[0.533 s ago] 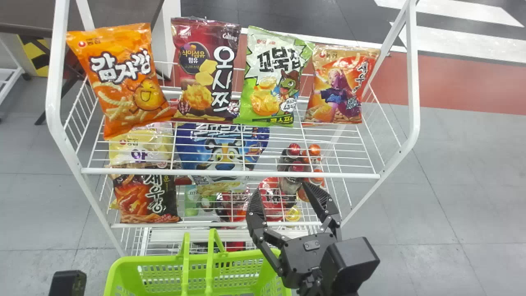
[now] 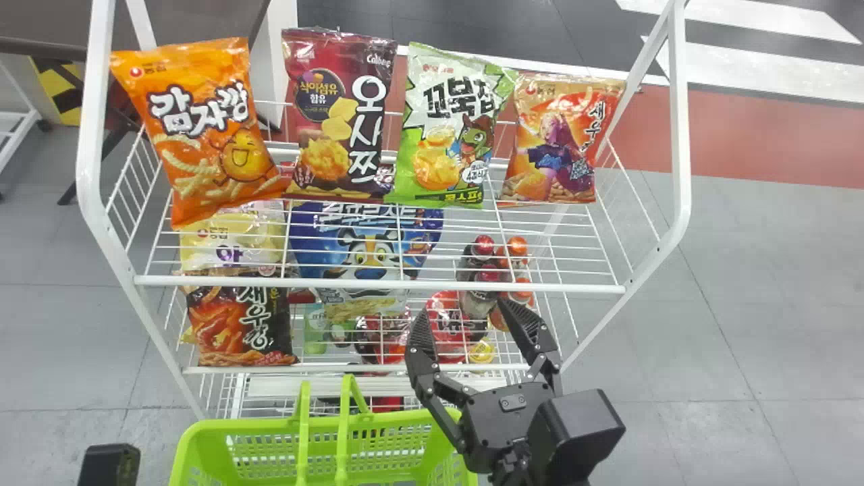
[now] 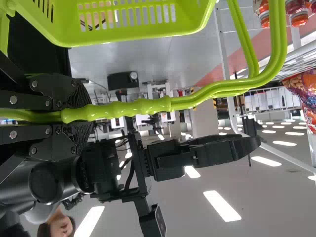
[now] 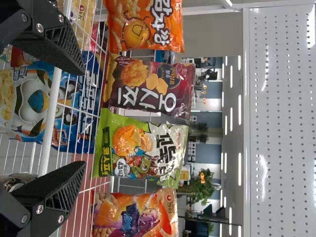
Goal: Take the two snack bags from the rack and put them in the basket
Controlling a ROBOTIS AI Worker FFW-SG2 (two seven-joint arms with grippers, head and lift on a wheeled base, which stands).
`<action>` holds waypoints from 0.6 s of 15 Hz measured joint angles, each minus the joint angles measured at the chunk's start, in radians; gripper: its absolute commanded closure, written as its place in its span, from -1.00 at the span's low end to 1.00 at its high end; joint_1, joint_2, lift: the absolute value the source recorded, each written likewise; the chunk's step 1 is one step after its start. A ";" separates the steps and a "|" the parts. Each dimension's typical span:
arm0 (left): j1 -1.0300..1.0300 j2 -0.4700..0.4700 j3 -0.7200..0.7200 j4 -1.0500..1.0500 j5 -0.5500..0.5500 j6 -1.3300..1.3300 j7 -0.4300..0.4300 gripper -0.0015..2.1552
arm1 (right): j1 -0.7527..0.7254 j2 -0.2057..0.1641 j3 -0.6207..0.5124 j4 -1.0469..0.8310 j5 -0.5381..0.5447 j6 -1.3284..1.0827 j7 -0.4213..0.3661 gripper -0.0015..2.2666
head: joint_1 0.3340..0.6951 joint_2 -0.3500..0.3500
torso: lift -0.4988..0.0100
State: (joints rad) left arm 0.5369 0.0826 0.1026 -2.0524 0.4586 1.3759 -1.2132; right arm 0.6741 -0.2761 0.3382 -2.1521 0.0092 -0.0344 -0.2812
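Observation:
My right gripper (image 2: 476, 320) stands open before the rack's lower shelf in the head view; in the right wrist view the gripper (image 4: 74, 116) has nothing between its fingers. Four snack bags stand along the top shelf: orange (image 2: 202, 128), dark red (image 2: 337, 115), green (image 2: 445, 128) and orange-red (image 2: 563, 138). The green basket (image 2: 202, 439) is at the bottom of the head view, its handles up. In the left wrist view my left gripper (image 3: 79, 116) is shut on the handle of the basket (image 3: 133, 32).
The white rack's (image 2: 378, 283) front rail crosses before my right gripper. Lower down are a blue bag (image 2: 364, 253), a black bag (image 2: 239, 324), a yellow bag (image 2: 229, 236) and several bottles (image 2: 482, 246). A dark table (image 2: 40, 50) stands behind at the left.

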 measured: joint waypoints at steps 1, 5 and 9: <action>0.000 -0.001 0.000 0.000 0.000 -0.001 0.000 0.85 | 0.000 0.000 -0.001 0.000 0.000 0.000 -0.001 -0.84 | 1.00 -0.59 | 0.92; 0.000 -0.001 0.000 0.000 0.000 -0.005 0.000 0.85 | 0.000 0.000 -0.002 0.000 0.000 -0.004 -0.001 -0.84 | 1.00 -0.59 | 0.92; 0.004 0.000 0.001 0.002 0.000 -0.021 -0.003 0.85 | -0.011 0.000 -0.006 0.004 0.000 -0.006 -0.001 -0.84 | 1.00 -0.59 | 0.92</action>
State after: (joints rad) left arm 0.5407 0.0823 0.1038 -2.0509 0.4586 1.3550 -1.2164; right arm 0.6633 -0.2757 0.3318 -2.1485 0.0092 -0.0401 -0.2823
